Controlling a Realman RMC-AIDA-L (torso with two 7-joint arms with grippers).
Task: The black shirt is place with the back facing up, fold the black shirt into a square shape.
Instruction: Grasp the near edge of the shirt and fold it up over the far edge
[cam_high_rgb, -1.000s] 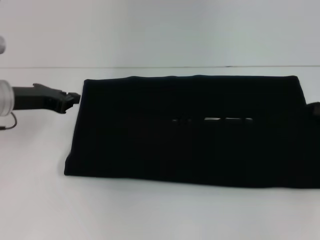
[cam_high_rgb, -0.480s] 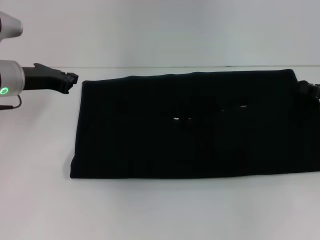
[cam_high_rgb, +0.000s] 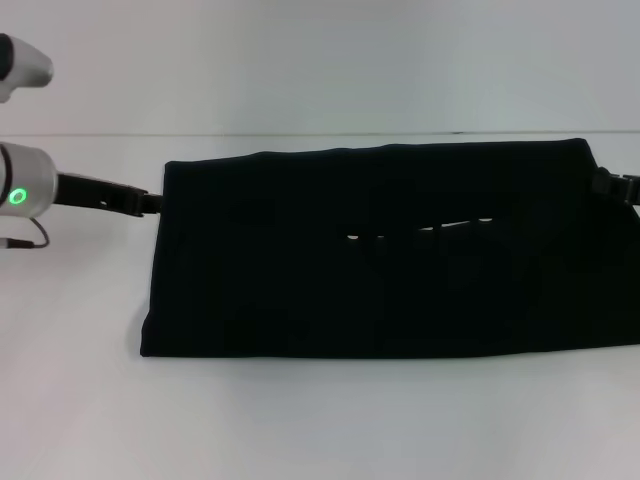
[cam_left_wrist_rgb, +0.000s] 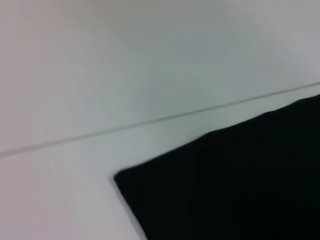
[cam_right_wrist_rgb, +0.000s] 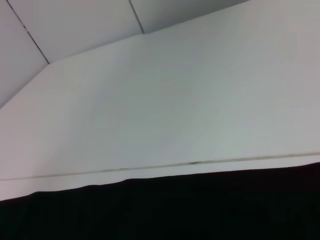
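Nearest the robot, the front edge of the black shirt runs straight across the white table, and the cloth lies as a long flat band, wider than it is deep, already folded lengthwise but not yet a square. At the band's left far corner sits the left gripper, its tip touching or just beside the cloth edge; half a second ago it hung a little higher and clear of that corner, so it has dropped in toward the fabric. At the right far corner the right gripper shows only as a dark tip at the frame's edge, much where it was half a second ago. The shirt itself has settled flatter than a second ago, its front edge now level. My reading is that the left arm is lining up on its far corner, with the right arm at the other, for a crosswise fold, which is what a square still needs. Whether either set of jaws is parted or closed, or whether the right one holds any cloth, I cannot tell from any view. The left wrist view adds a close look at one sharp shirt corner lying flat on the table, with a thin seam line beyond it; the right wrist view shows a long straight shirt edge and the wall farther off, neither showing fingers.
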